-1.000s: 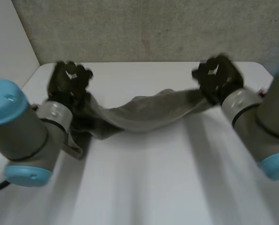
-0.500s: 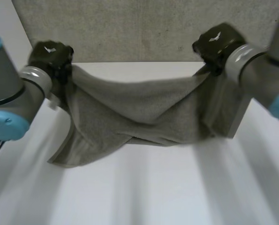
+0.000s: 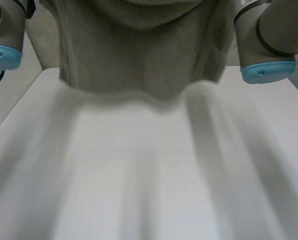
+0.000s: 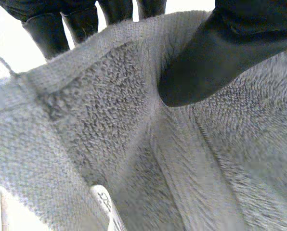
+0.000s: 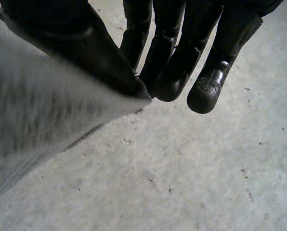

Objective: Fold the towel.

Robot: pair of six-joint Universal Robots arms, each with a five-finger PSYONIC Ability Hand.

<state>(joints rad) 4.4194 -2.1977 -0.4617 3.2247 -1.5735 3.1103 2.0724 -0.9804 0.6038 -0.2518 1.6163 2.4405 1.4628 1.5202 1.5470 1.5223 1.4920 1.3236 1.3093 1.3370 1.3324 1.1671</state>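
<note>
Well, the soft towel [image 3: 134,55] hangs limp above the table [image 3: 139,175], your left hand [image 4: 206,62] and right hand [image 5: 167,67] each pinching its top edge, best held by the corners.

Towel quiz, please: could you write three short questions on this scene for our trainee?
1. True or false: the towel lies flat on the table.
2. What does the left hand hold? A nothing; B the towel's edge; C a cup.
3. Fill in: the right hand pinches the towel by a ____.
Key: 1 false, it hangs between the arms; 2 B; 3 corner.
</note>
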